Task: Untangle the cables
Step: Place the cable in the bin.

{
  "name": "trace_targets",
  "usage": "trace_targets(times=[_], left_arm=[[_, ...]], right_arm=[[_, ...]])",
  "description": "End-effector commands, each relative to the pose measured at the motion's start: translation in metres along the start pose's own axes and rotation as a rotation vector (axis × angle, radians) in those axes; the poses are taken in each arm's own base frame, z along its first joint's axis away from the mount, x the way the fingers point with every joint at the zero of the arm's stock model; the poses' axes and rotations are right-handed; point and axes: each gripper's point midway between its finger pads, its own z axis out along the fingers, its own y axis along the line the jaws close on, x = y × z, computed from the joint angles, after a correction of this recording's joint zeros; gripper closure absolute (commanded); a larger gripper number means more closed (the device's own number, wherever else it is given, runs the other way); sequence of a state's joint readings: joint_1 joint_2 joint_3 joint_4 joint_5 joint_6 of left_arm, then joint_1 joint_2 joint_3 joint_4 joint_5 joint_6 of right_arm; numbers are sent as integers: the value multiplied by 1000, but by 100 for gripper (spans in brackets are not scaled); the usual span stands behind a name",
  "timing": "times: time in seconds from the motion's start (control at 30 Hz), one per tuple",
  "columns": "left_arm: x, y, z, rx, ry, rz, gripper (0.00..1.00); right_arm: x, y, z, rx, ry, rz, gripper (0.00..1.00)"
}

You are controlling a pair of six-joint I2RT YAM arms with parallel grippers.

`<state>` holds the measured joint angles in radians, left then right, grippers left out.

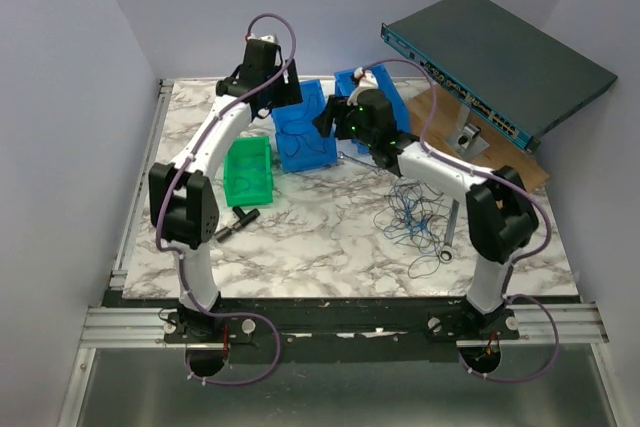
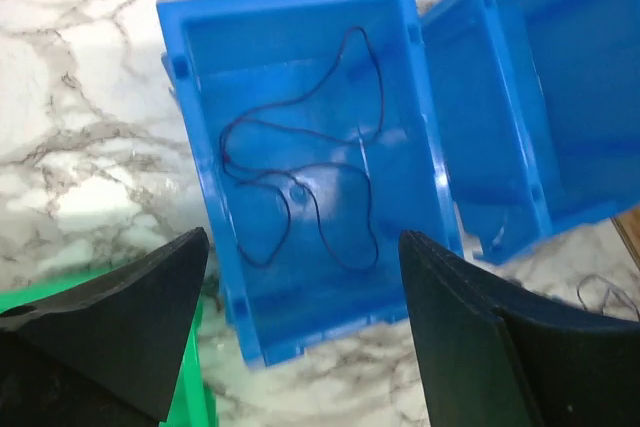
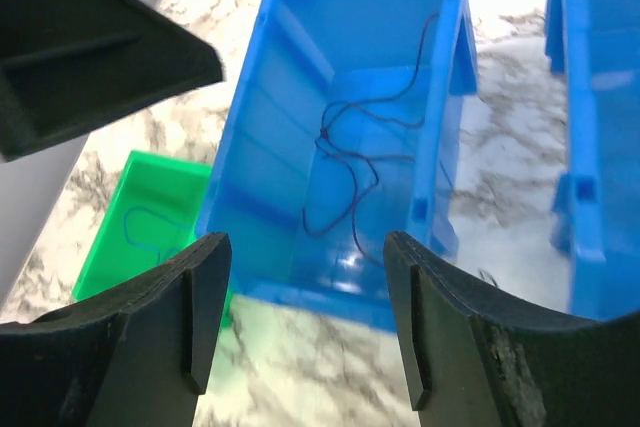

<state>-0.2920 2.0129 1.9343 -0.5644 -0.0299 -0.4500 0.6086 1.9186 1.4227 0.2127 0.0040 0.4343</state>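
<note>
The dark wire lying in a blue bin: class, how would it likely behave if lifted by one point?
Probably floppy: the dark wire lies in loose curls inside the blue bin, so it would likely droop and trail. It looks hair-thin, so it is likely very light and apt to slip from a pinch. Its loops cross, so they may snag.

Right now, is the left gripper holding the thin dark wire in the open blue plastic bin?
No: the thin dark wire lies loose inside the blue plastic bin, with the left gripper open above it.
</note>
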Motion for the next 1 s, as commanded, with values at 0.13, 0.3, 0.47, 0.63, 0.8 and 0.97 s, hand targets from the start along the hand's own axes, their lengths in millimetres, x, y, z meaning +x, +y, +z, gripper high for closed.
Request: trace_targets(times=[0.13,0.3,0.47,0.63,0.8,0.97], left_arm=[[53,-37,-101,163,-117,32,6],[101,-55,-137,257,-134,79,1],[148,-54,-158,354,-158,117,1],[182,-37,-156,367,-177,131,1],[207,-40,-157,463,-231,158,3],[219,-49,-166,545,-278,229,3]], right_arm=[[27,-44,-86,207,77,-4,21],[65,-120,-151,597,159,11,7],[97,-155,-203,746,230,5,7],[124,-173,-216,776,257,68,9],[170,-148,-195,566,437,91,14],[184,-81,-182,248,468,164,18]])
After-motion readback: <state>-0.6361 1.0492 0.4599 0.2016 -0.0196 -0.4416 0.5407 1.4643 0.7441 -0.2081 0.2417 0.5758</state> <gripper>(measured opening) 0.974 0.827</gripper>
